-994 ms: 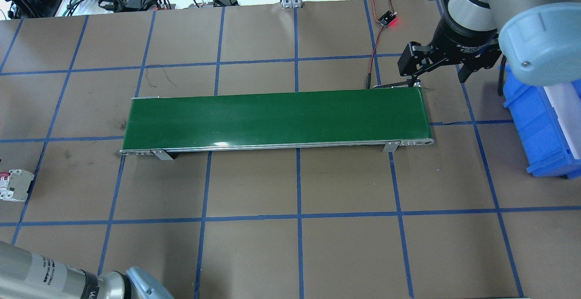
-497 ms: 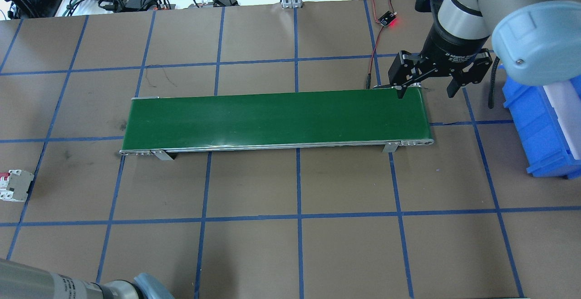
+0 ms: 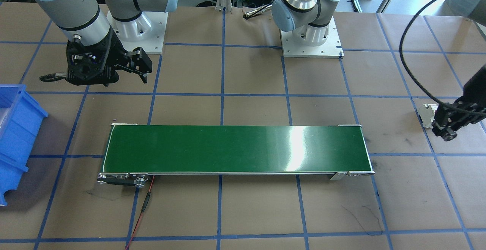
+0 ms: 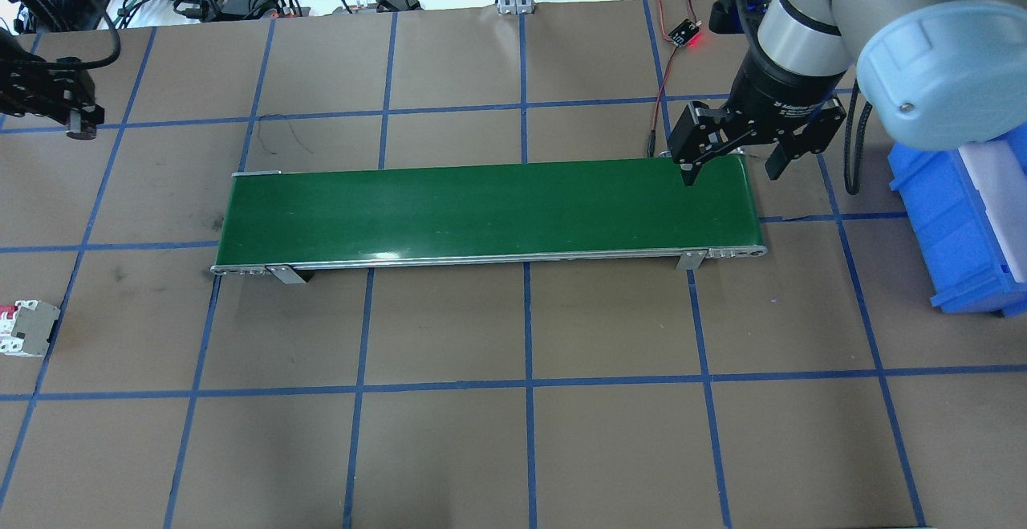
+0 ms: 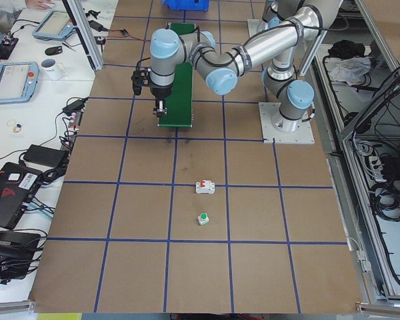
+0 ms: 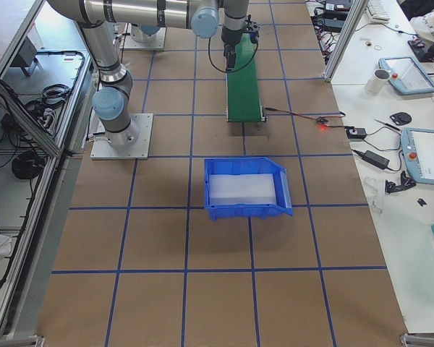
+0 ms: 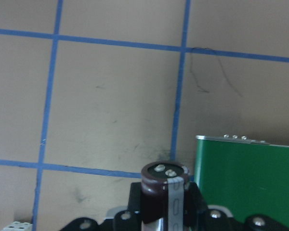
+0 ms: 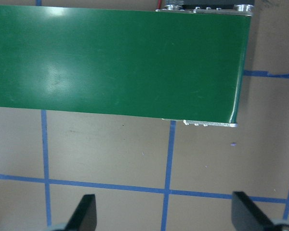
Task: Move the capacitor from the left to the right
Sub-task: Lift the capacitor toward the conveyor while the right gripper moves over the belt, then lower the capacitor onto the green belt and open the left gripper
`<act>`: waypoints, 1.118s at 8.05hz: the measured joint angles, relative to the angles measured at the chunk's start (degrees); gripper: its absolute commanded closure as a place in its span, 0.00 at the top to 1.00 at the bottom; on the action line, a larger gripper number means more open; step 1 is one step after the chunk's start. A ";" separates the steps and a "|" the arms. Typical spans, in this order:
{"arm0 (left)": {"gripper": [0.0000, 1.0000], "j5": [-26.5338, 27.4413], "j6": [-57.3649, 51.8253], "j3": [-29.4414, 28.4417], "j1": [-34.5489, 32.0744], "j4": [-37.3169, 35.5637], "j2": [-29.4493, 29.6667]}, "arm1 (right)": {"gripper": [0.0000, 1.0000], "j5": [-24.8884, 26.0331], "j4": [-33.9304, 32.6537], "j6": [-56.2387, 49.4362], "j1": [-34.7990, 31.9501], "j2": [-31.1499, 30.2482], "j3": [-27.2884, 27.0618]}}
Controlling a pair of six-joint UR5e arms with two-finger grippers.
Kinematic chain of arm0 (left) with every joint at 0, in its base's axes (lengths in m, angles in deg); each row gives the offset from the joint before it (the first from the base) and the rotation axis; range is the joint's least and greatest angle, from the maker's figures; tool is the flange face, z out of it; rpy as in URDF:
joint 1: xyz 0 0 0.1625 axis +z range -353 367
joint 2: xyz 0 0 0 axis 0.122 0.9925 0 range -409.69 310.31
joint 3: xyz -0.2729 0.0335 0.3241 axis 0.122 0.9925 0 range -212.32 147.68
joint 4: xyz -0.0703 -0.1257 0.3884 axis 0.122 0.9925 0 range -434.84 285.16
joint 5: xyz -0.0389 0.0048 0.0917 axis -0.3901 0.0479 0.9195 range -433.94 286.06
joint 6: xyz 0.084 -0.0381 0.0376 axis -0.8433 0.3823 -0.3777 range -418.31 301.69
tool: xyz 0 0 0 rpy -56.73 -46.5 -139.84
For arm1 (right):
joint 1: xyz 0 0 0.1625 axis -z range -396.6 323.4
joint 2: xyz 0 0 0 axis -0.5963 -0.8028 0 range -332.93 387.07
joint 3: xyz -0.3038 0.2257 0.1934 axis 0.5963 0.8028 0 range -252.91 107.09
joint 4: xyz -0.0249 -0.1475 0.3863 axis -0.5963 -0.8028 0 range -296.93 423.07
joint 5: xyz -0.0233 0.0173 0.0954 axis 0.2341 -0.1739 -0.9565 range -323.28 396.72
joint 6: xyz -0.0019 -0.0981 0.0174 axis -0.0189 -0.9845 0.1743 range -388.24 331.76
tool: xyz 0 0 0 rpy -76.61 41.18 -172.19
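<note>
Left wrist view: the capacitor [image 7: 164,190] is pinched upright in the left gripper [image 7: 164,211], its 2 silvery terminals facing the camera. It is held above the bare table [image 7: 111,110], just off the left end of the green conveyor [image 7: 248,180], and a corner of the white breaker [image 7: 15,225] peeks in at bottom-left. Right wrist view: the right gripper [image 8: 164,207] has its jaws spread wide with nothing between them, and the conveyor's right end lies beneath. Overhead: the left gripper is by the table's left edge, toward the far side. The right gripper is over the conveyor's right end, and a blue bin [image 4: 955,224] sits at the right edge. Front view: the left gripper hangs right by the breaker. Left side view: a green push button [image 5: 203,218] sits near the breaker. Right side view: the bin lies well apart from the conveyor.
</note>
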 measured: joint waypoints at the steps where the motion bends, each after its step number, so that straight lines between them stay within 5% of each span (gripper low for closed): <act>1: 0.00 -1.37 1.28 1.80 -2.24 -1.37 -0.26 | 1.00 -2.80 -1.45 -0.23 -0.02 0.98 0.00; 5: 0.00 -7.21 3.56 15.77 -5.49 -13.58 0.21 | 1.00 -5.80 -8.05 -0.30 0.10 6.83 -0.06; 9: 0.00 -2.16 2.04 17.67 -9.64 -14.37 3.66 | 1.00 -6.16 -15.33 -0.08 0.12 13.70 -0.08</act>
